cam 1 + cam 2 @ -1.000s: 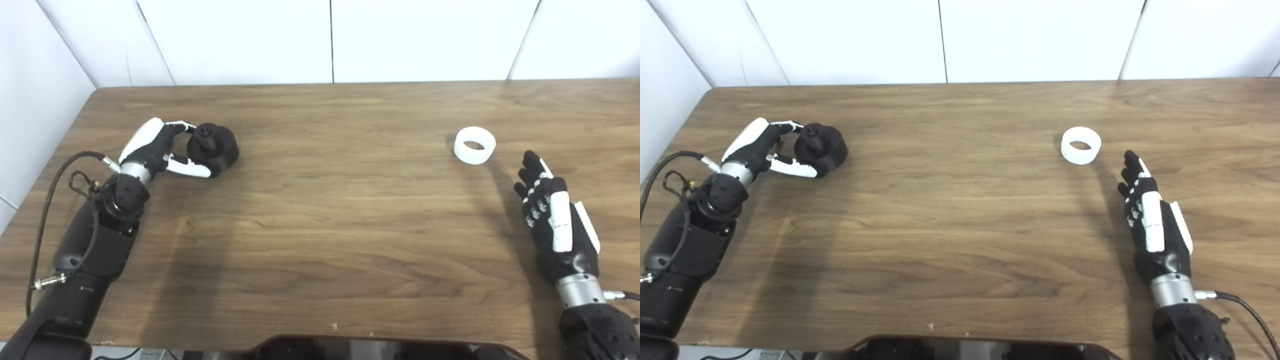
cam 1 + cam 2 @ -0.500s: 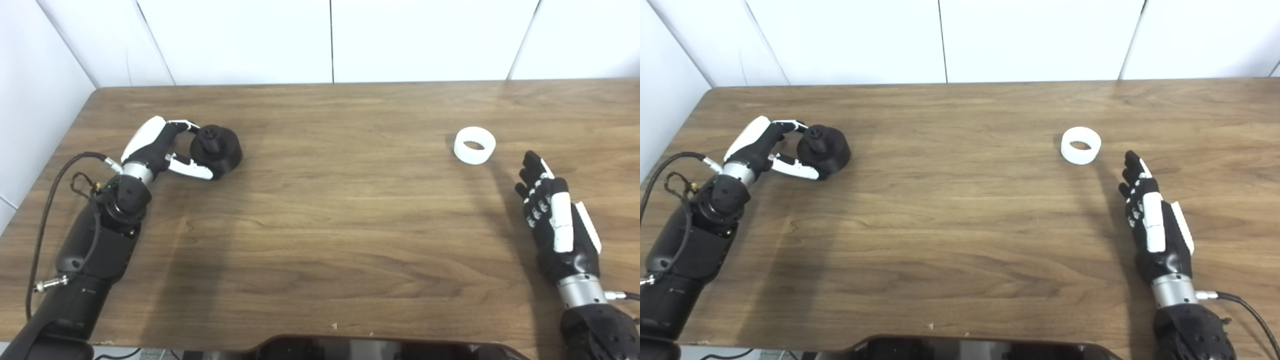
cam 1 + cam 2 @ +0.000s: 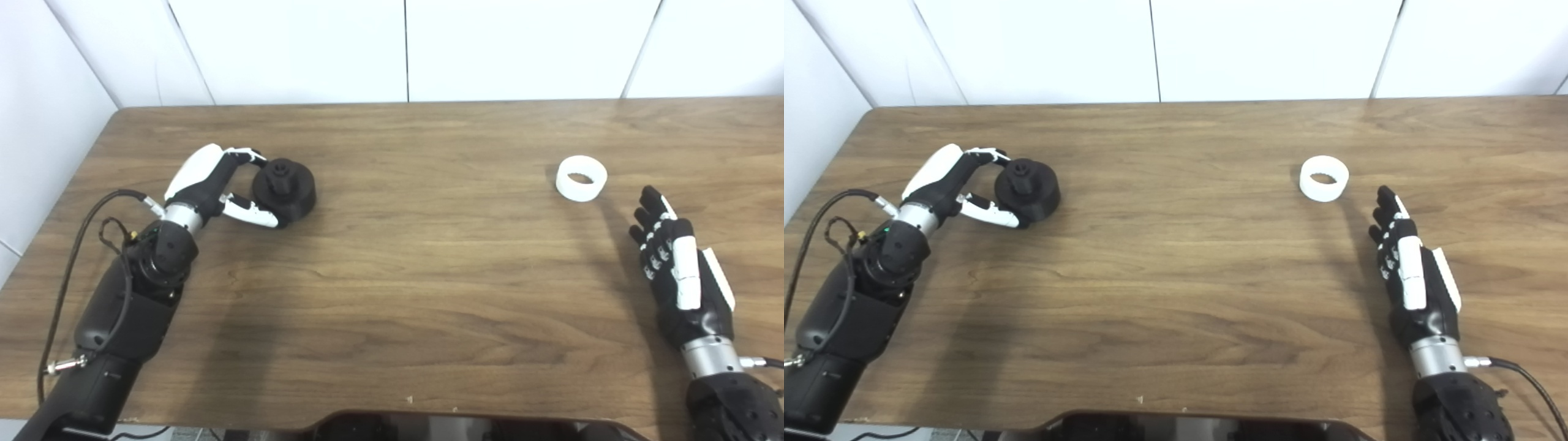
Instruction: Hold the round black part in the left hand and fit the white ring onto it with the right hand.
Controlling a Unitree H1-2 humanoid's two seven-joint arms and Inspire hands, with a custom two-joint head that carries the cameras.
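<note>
Two hands, one busy: my left hand [image 3: 211,184] curls around the round black part [image 3: 285,193] at nine o'clock on the table [image 3: 404,257]. Whether it's lifted, I cannot tell. The white ring [image 3: 582,177] lies free at two o'clock; my right hand [image 3: 680,269], spread and empty, must reach it next.

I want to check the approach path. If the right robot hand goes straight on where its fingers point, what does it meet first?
Probably the white ring: the right robot hand points up-left toward it over bare table, though it might pass just beside it.
</note>
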